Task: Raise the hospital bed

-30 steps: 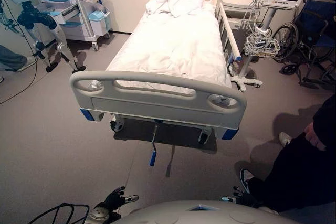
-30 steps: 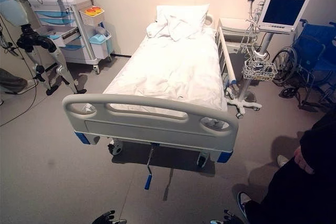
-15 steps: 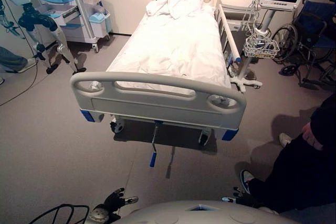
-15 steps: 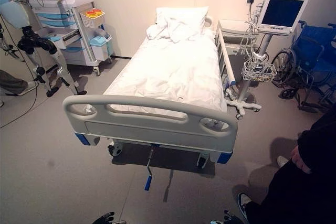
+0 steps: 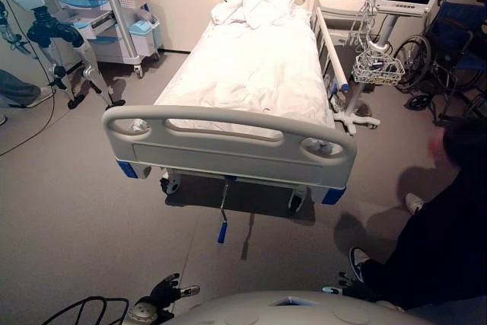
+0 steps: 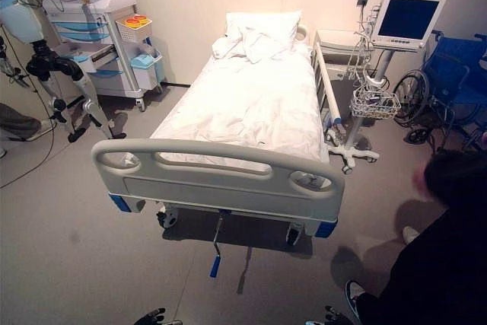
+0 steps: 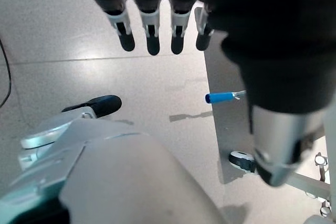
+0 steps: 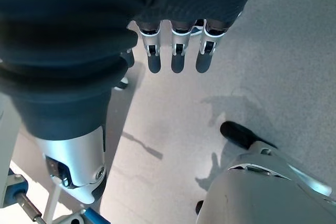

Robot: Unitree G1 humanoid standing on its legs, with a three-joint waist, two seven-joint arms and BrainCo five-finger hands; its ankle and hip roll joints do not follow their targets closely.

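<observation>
**ward_newbie:** So where's everything sitting for you right now?

**crank_vet:** Your landmark is the hospital bed (image 6: 243, 123): it's straight ahead of you, footboard (image 6: 221, 180) facing you, mattress lying flat as far as I can judge, pillow (image 6: 255, 32) up at the far end. The bit you care about is the crank handle (image 5: 222, 218) with its blue grip, hanging down under the middle of the footboard and pointing toward the floor. I'd guess it hangs there because that's where a folded-out crank settles when nothing's holding it.

**ward_newbie:** And your hands?

**crank_vet:** Both are low and on your side of the bed, well short of the crank. Left hand (image 7: 157, 30) has its fingers straight and spread, nothing in it; you can see the blue grip past the fingertips in that wrist view. Right hand (image 8: 176, 51) is the same, fingers relaxed and empty above bare floor. Whether the bed's been cranked already or not, I can't say: a flat bed and a dangling handle fit both.

**ward_newbie:** Any containers around?

**crank_vet:** A wire basket (image 6: 373, 102) on the monitor stand (image 6: 364, 123) just right of the bed holds what looks like coiled leads. Left of the bed's head, the medical cart (image 6: 99, 32) carries a small side bin (image 6: 138, 20) with something red and yellow in it, and a blue tub (image 6: 143, 57) below; its contents are hidden. There's also a person (image 6: 441, 249) standing off the bed's near right corner, so mind your right arm.
</observation>
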